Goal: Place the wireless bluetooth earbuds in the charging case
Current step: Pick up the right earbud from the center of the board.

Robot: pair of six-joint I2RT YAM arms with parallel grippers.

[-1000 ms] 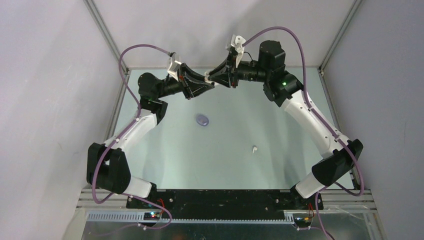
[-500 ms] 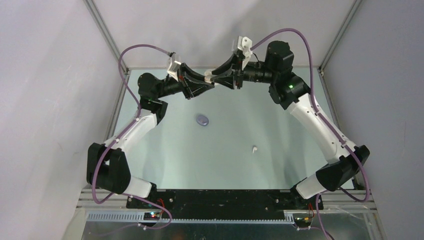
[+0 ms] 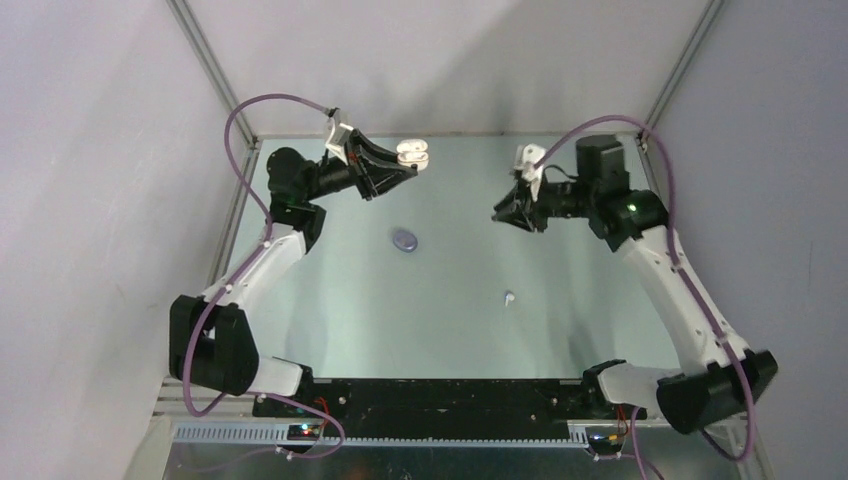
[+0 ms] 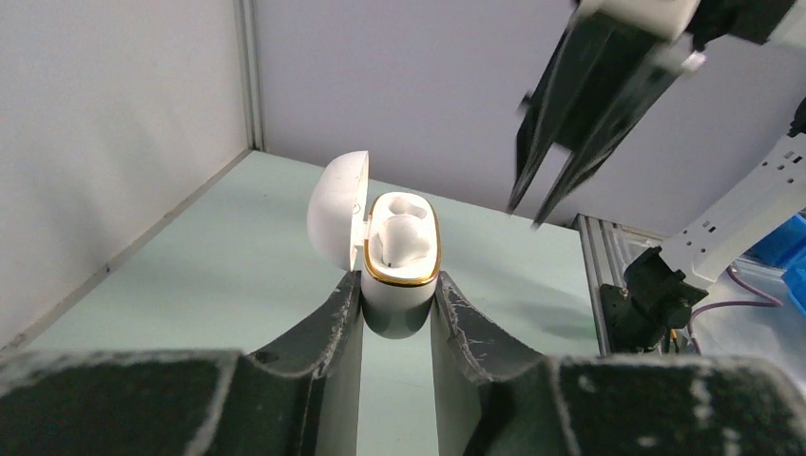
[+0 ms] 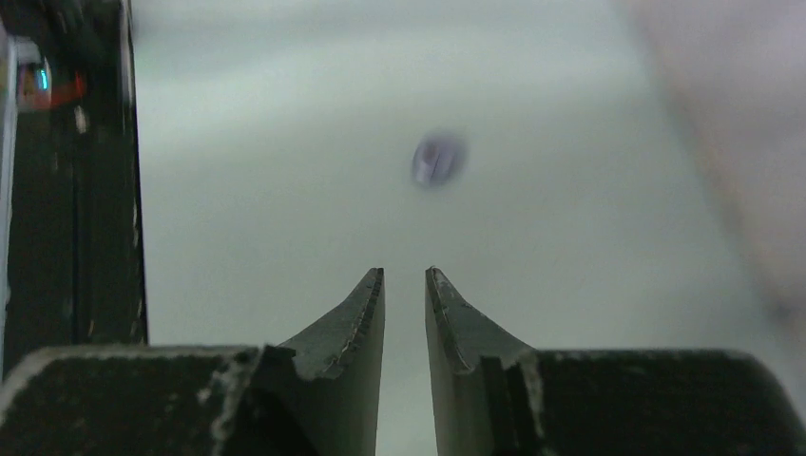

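Observation:
My left gripper (image 3: 407, 164) is shut on a white charging case (image 3: 412, 152) and holds it above the far middle of the table. In the left wrist view the case (image 4: 401, 261) stands upright between my fingers, with a gold rim. Its lid (image 4: 336, 220) is open to the left, and a white earbud (image 4: 403, 234) sits inside. My right gripper (image 3: 498, 214) hovers to the right of the case, narrowly open and empty (image 5: 406, 276). A white earbud (image 3: 509, 297) lies loose on the table. No purple earbuds show.
A closed purple case (image 3: 405, 239) lies on the green table mid-left, blurred in the right wrist view (image 5: 437, 160). Grey walls and aluminium frame posts enclose the table on three sides. My right fingers (image 4: 568, 123) hang in the upper right of the left wrist view.
My right gripper has pulled back from the white case, moving right and toward me. My left gripper still holds the case, which now shows fully with its lid open.

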